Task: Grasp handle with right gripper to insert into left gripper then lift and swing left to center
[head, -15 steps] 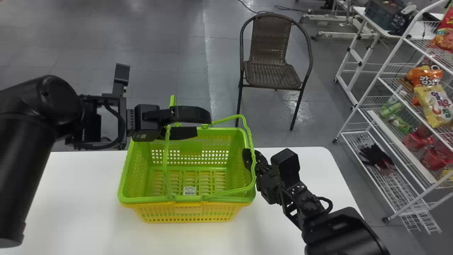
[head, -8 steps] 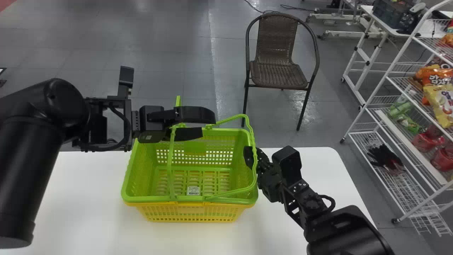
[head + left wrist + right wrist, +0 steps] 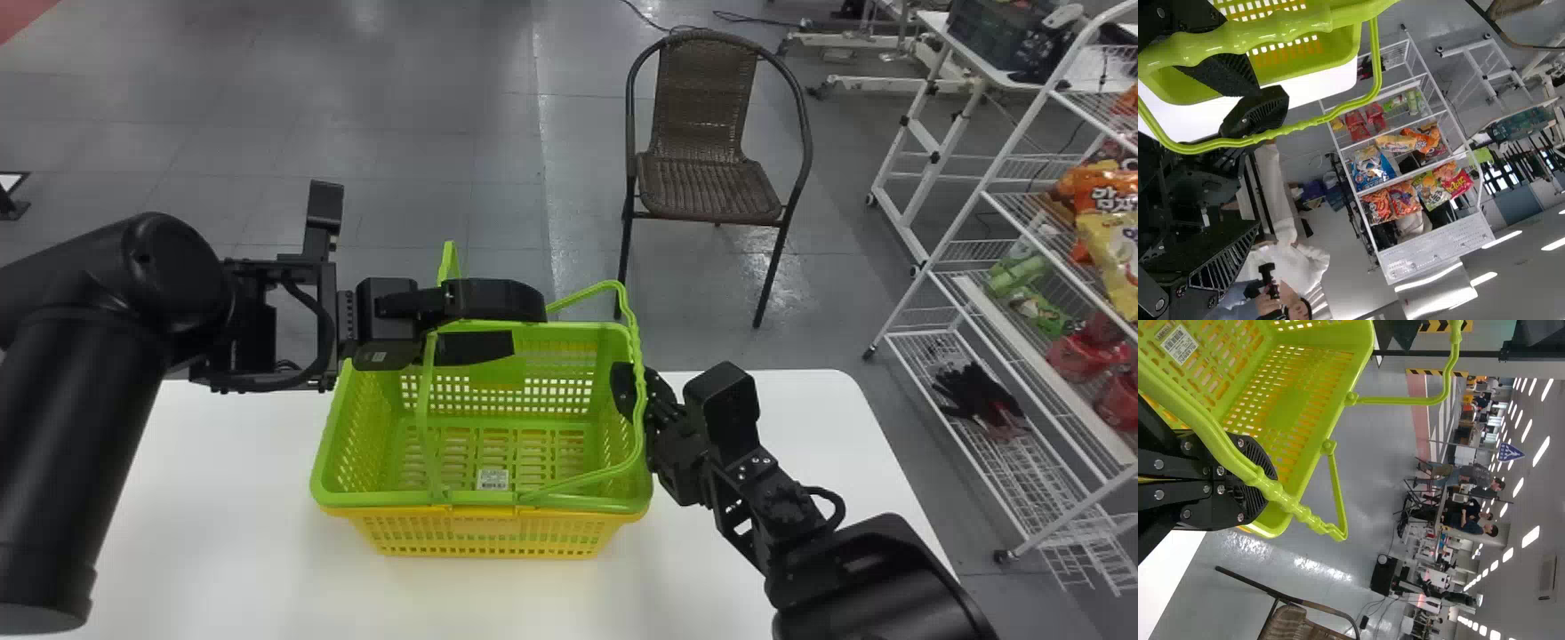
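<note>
One basket (image 3: 382, 500) (green), upright, lengthwise left-right

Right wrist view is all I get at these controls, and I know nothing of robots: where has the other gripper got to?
Observer: The left gripper hangs above the far left part of the green basket, its fingers apart.
Operator: Does the green basket stand straight on a surface?
Observer: No, it sits in a yellow basket, which rests on the white table.
Operator: What's off to the robot's right?
Observer: A white wire rack with snack bags.
</note>
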{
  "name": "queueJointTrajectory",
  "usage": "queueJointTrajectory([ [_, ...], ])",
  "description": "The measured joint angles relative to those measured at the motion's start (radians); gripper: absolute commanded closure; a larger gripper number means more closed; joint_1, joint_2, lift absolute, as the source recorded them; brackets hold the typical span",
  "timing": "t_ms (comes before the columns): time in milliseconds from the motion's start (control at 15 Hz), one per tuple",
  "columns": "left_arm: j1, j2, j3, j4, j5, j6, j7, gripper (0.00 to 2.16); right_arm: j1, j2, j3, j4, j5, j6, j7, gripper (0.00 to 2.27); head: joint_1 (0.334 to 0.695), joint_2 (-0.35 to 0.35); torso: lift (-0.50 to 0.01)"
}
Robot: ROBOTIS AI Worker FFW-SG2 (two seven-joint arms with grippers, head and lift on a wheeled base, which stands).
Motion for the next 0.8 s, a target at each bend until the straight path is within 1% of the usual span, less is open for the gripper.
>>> queueJointTrajectory([
  [800,0.003,0.001,0.001,0.001,-0.002,0.001,0.001,0.13,0.001,0.013,0.052,-0.045,0.011,0.054,-0.005,2.26,0.695,-0.063,0.0],
])
